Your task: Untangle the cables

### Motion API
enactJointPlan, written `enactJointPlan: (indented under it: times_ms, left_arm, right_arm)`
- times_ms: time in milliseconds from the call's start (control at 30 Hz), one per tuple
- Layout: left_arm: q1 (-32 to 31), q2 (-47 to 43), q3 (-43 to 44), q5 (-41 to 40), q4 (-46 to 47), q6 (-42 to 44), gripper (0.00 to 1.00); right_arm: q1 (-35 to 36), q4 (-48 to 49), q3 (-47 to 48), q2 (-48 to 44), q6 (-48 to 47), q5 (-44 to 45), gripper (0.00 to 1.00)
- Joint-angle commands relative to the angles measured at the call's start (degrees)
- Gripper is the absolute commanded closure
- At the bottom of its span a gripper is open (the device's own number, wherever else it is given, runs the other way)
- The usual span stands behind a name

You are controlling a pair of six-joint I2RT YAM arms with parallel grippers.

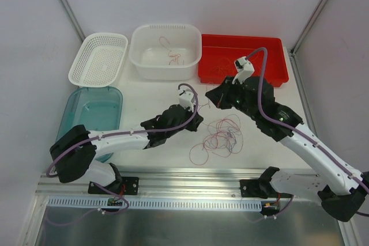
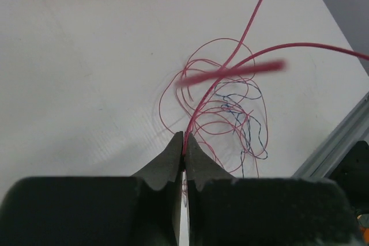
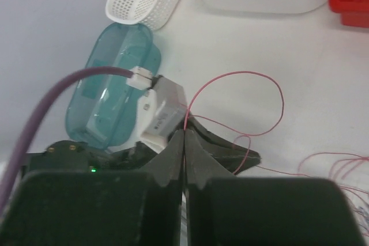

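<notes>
Left gripper (image 2: 184, 142): jaws pinched together on a single thin red-orange thread-like wire (image 2: 203, 93), which leaves the fingertips toward 1 o'clock.

Right gripper (image 3: 184, 132): jaws also clamped, on a thin pink-red wire (image 3: 253, 76) that arcs out toward 2 o'clock and curls back. Cannot tell whether both hold the same strand. Top view: the right gripper sits near the left one, at its 1 o'clock.

Main bundle: a loose tangle of thin red, pink and dark blue cables (image 1: 222, 136) lies on the white table (image 1: 144, 93), near the left gripper at its 5 o'clock.

Handling (judgement): almost weightless, limp but springy in its curls, and slick. Loops will snag on each other, and a hard tug would likely tighten knots. Best hold is a free end or a straight run outside the tangle, drawn out slowly.

Containers, from table centre:
- White solid plastic tub (image 1: 164, 70), 12 o'clock: a few red strands (image 1: 171, 56) inside.
- Red rectangular plastic tray (image 1: 274, 76), 1 o'clock: contents too fine to confirm.
- White perforated plastic basket (image 1: 98, 61), 10 o'clock: no wire discernible.
- Translucent teal plastic bin (image 1: 95, 108), 9 o'clock: no wire discernible.
</notes>
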Motion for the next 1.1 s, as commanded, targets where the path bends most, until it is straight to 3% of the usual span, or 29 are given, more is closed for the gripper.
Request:
enactJointPlan:
  times_ms: [0,133,233,267,433,533,800,900,1067]
  left_arm:
    - [-0.4,-4.5,5.2,-4.4,-10.3,0.8,1.00]
    - [-0.4,-8.6,13.9,-9.1,-24.1,3.4,1.00]
    - [0.3,-12.3,18.7,-10.3,-32.3,6.3,1.00]
    - [0.7,-13.1,20.3,-10.2,-34.2,7.7,1.00]
    - [4.6,-14.8,33.2,-9.6,-47.5,13.7,1.00]
    - [8.0,-13.8,41.7,-9.4,-52.8,16.0,1.00]
    - [20.3,-8.9,63.1,-5.7,-67.5,20.3,1.00]
    - [23.0,-7.3,70.3,-9.3,-70.4,22.4,1.00]
    - [27.8,-7.7,73.9,-17.7,-73.2,24.5,1.00]
  right_arm:
    - [0.2,-3.7,-1.7,-4.5,-4.2,7.3,0.99]
    - [0.0,-10.2,-3.7,-8.3,-7.1,16.1,0.88]
    - [0.1,-14.3,-4.6,-11.3,-8.9,20.1,0.72]
    - [0.1,-15.1,-4.8,-11.9,-9.3,20.8,0.58]
    - [0.1,-19.5,-7.2,-18.0,-10.8,25.6,0.22]
    - [0.0,-21.5,-8.6,-20.3,-10.8,27.4,0.11]
    - [0.0,-24.5,-11.2,-21.4,-10.0,27.8,0.02]
    - [0.1,-24.1,-11.8,-21.4,-9.8,26.9,0.02]
    - [0.0,-22.9,-12.7,-20.7,-9.4,24.5,0.02]
